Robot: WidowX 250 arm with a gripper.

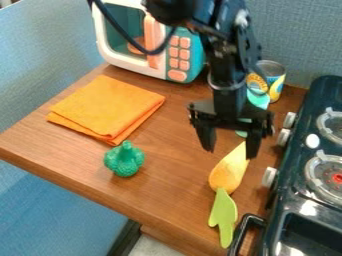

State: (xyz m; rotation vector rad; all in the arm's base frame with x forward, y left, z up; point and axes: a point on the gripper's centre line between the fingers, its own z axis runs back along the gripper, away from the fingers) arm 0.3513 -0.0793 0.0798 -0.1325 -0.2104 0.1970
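The black gripper [229,150] hangs over the right part of the wooden table, its two fingers spread apart with nothing between them. Just below it lies a yellow-orange teardrop-shaped toy [229,171], its narrow top close to the right finger. A light green toy piece [224,216] adjoins its lower end. To the left, a green broccoli-like toy [124,159] rests near the table's front edge. Behind it is a folded orange cloth [107,108]. A teal object [258,100], partly hidden by the arm, stands behind the gripper.
A toy microwave [148,41] stands at the back of the table [172,186]. A can [272,79] is at the back right, behind the arm. The dark toy stove [308,172], with knobs, burners and a black handle, borders the right side.
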